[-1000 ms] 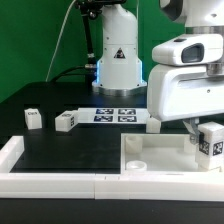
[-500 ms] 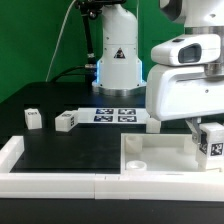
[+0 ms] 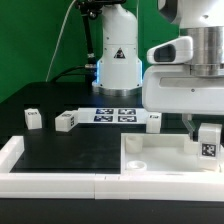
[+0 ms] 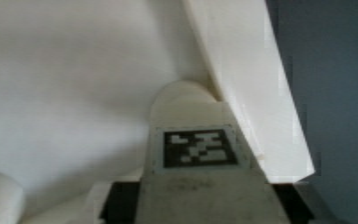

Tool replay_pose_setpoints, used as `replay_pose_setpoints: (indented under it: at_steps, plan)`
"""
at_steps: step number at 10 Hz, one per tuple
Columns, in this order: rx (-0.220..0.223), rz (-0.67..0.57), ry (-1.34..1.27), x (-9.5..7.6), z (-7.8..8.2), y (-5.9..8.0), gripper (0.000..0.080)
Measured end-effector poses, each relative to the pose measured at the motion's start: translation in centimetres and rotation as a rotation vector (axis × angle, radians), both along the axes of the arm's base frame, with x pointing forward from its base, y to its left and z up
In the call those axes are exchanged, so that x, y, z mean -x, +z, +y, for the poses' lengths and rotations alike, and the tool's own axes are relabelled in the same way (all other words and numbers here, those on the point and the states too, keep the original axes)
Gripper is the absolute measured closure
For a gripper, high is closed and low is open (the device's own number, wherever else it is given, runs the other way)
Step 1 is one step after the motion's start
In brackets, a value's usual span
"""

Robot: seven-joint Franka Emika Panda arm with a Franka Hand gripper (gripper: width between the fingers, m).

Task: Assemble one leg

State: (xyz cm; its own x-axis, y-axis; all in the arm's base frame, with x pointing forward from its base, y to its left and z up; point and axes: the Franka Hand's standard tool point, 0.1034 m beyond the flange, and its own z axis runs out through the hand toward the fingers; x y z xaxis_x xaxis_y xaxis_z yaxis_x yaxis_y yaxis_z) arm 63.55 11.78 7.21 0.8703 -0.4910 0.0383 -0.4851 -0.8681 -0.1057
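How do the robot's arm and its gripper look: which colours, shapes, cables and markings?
The smooth rounded white plastic arm carries a black triangular warning sticker and a blue glowing ring at its base. A thin dark cable hangs beside it. The blocky white gripper has dark fingers.

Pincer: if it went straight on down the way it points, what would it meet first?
The pincer is shut on the leg, which sticks out beyond its tips. So the leg, not the fingers, would probably touch the white panel underneath first. The exact landing spot is unclear in depth.
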Motion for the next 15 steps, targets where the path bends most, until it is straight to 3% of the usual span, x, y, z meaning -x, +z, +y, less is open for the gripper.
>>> replay_pose_setpoints:
  at_steps: [4, 6, 7, 8, 9, 10, 15]
  plan:
    - [-0.043, 0.032, -0.419, 0.05, -0.1, -0.04, 0.0509]
    - [-0.039, 0.028, -0.37, 0.05, -0.12, -0.06, 0.0509]
    - [-0.039, 0.028, -0.368, 0.05, -0.09, -0.06, 0.0336]
    - [-0.037, 0.024, -0.338, -0.05, -0.06, 0.03, 0.0217]
    - [-0.022, 0.014, -0.212, -0.09, -0.06, 0.07, 0.0217]
    - [-0.015, 0.007, -0.128, -0.09, -0.02, 0.07, 0.0162]
    - [0.094, -0.038, 0.537, -0.37, 0.14, 0.32, 0.0151]
